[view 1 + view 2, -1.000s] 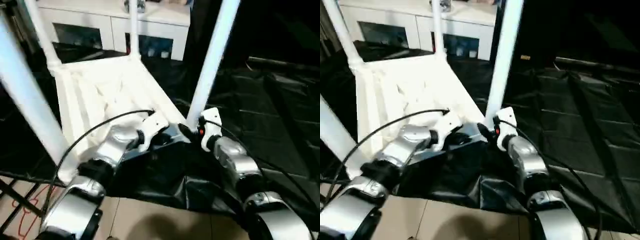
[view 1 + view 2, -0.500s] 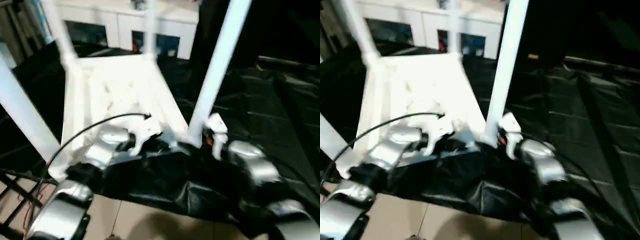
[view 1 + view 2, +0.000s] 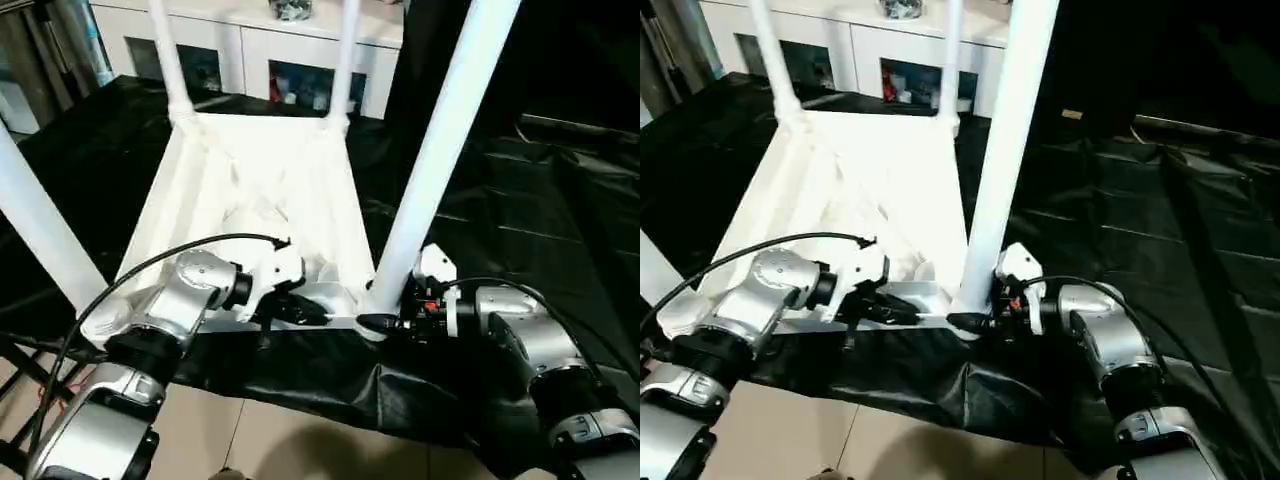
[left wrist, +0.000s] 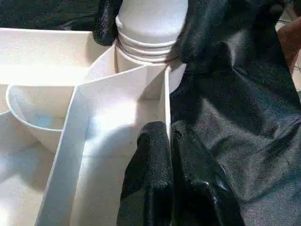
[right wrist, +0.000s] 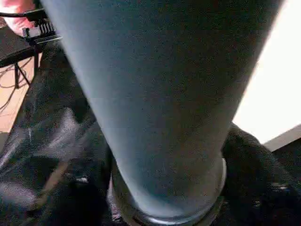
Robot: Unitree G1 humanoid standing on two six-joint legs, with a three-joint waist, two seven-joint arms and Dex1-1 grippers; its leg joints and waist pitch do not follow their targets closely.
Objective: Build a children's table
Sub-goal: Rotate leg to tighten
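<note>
Head view: children's table upside down on black sheet, four legs up. Step, as judged: seating near right leg. Right gripper at leg's base; grip state cannot tell.

Left wrist view: left gripper pressed together over rim wall, corner socket just ahead.

Right wrist view: leg fills space before fingers, collar low.

Next: likely twist or press leg home.
</note>
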